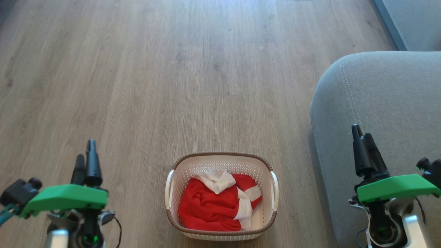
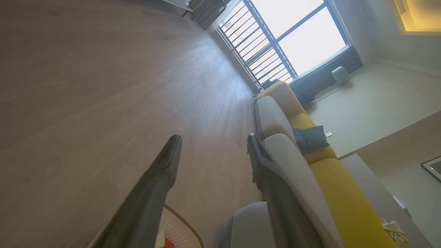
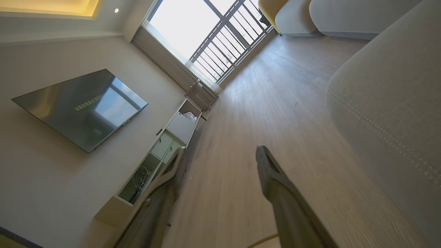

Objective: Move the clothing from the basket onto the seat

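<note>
Head view, clothing (image 1: 210,203): a red-and-white heap in the basket (image 1: 222,154) on the floor (image 1: 172,69). The seat (image 1: 386,103) is near, on the right.
Head view, claws: my left claw (image 1: 86,151) and right claw (image 1: 361,132) are both empty and apart from the basket.
Left wrist view, fingers (image 2: 162,172): spread wide.
Right wrist view, fingers (image 3: 275,179): wide too, beside the seat.
Step, my judgement: lower one claw onto the highest fold, pinch deep, and lift clear of the rim.
</note>
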### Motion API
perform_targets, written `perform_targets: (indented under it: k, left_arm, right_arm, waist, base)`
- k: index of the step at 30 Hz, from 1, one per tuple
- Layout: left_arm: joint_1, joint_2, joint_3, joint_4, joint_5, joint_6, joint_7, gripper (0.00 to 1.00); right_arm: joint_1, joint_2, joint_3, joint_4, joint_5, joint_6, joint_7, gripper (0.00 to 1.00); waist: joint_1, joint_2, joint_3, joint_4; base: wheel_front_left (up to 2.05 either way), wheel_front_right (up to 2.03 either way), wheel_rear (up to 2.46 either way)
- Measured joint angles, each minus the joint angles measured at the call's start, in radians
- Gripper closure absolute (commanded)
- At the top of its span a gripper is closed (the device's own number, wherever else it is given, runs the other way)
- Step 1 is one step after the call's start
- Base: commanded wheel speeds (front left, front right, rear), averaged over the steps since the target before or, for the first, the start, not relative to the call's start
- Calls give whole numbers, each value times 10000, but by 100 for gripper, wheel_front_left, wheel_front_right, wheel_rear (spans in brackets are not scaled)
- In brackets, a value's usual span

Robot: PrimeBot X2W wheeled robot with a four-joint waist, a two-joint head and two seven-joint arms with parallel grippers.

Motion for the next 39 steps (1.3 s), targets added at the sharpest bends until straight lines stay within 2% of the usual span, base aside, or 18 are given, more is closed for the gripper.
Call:
perform_targets:
  k: [4,8,12,16,20,23,25,28,39]
  left_arm:
    - [30,2,-518,-205,989,483,-92,0]
    - [35,52,-945,-192,1542,790,-192,0]
    - [56,401,-1829,-33,2203,957,-305,0]
    - [47,725,-2558,86,2890,1881,-443,0]
    - [24,1083,-3407,403,3423,2497,-548,0]
    - [13,1120,-3804,577,3302,2443,-610,0]
    - [-35,1237,-4056,585,3469,2349,-660,0]
    - [-151,1358,-4286,635,3866,2431,-769,0]
    - [-451,1620,-4918,-207,5294,3971,-1135,0]
  right_arm:
    - [-3,0,94,-186,-589,0,-100,0]
    - [-7,-4,222,-318,-1051,0,-215,0]
    - [-15,-4,472,-355,-1829,2,-318,0]
    - [-20,-10,665,-336,-2495,2,-428,0]
    - [-20,-75,961,-111,-3118,2,-523,0]
    - [-20,-81,1118,-8,-3457,4,-617,0]
    - [-20,-117,1302,136,-3753,4,-696,0]
    - [-20,-121,1375,351,-4165,4,-767,0]
    - [-160,-111,1616,127,-5835,6,-1101,0]
  waist:
    - [0,0,-33,29]
    - [0,0,-56,42]
    - [0,0,-93,57]
    - [0,0,-129,73]
    - [0,0,-174,81]
    - [0,0,-204,76]
    - [0,0,-217,75]
    - [0,0,-233,63]
    - [0,0,-240,3]
  base:
    - [0,0,0]
    - [0,0,0]
    - [0,0,0]
    - [0,0,0]
    - [0,0,0]
    - [0,0,0]
    - [0,0,0]
    - [0,0,0]
    - [0,0,0]
